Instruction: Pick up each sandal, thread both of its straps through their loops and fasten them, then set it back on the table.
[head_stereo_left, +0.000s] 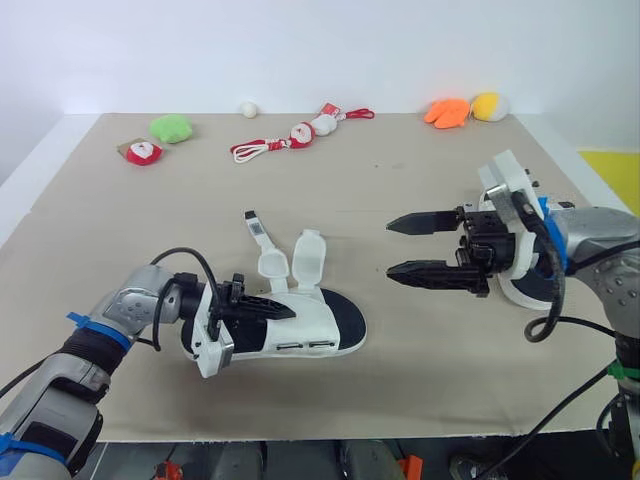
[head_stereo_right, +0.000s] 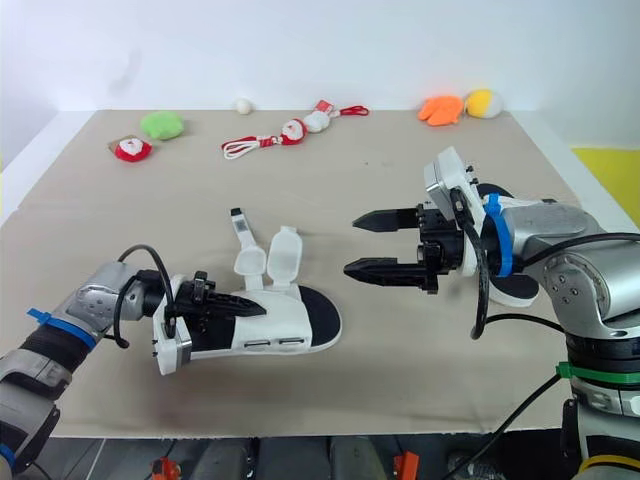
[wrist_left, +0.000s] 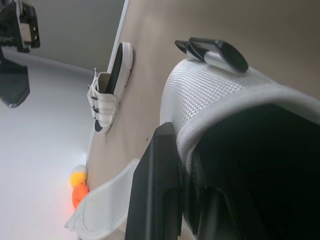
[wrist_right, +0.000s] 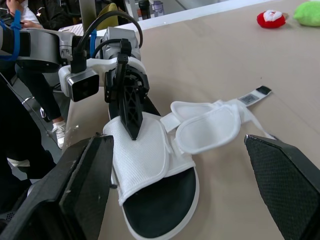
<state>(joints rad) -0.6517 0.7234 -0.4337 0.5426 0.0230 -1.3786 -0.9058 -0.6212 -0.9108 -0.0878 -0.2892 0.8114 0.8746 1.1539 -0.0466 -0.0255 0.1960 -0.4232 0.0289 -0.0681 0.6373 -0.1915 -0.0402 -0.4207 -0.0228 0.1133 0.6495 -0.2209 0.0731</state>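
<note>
A white sandal (head_stereo_left: 310, 325) with a black insole lies at the table's front left, toe pointing right. Its two wide straps (head_stereo_left: 305, 255) stand undone, and a thin black-tipped tab (head_stereo_left: 255, 228) trails behind them. My left gripper (head_stereo_left: 283, 310) is shut on the sandal's white mesh upper at the heel end, one black finger (wrist_right: 132, 107) lying over the flap. To the sandal's right, above the table, my right gripper (head_stereo_left: 392, 249) is open and holds nothing. A second sandal (wrist_left: 110, 95) lies on the table by the right arm, partly hidden behind it (head_stereo_right: 510, 288).
Small toys line the far edge: a green plush (head_stereo_left: 170, 127), a red-and-white one (head_stereo_left: 143, 152), corded Santa figures (head_stereo_left: 300, 135), a white ball (head_stereo_left: 248, 108), and orange (head_stereo_left: 447, 112) and yellow (head_stereo_left: 488, 106) plush. A person (wrist_right: 30, 20) sits beyond the table's left side.
</note>
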